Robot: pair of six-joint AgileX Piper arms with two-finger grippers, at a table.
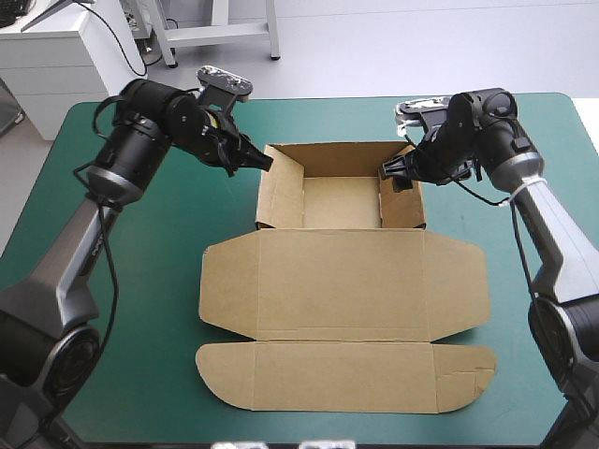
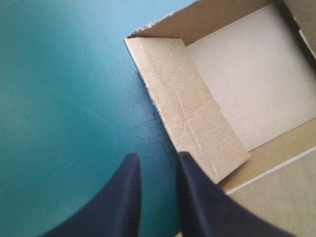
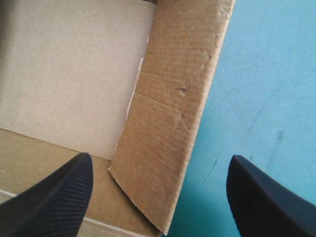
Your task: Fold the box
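Note:
The brown box point(image 1: 342, 201) stands as an open tray at the table's far middle. Its walls are raised and its lid point(image 1: 342, 281) lies flat toward the near edge. My left gripper point(image 1: 265, 161) hovers just outside the tray's left wall point(image 2: 192, 113), near the far left corner. Its black fingers point(image 2: 157, 157) are all but shut over the teal-green cover, with nothing between them. My right gripper point(image 1: 388, 173) is open and straddles the right wall point(image 3: 173, 113), one finger over the tray's inside and one outside.
The lid's front flap point(image 1: 346, 374) reaches close to the table's near edge. Bare teal-green cover point(image 1: 140, 309) lies to the left and right of the box.

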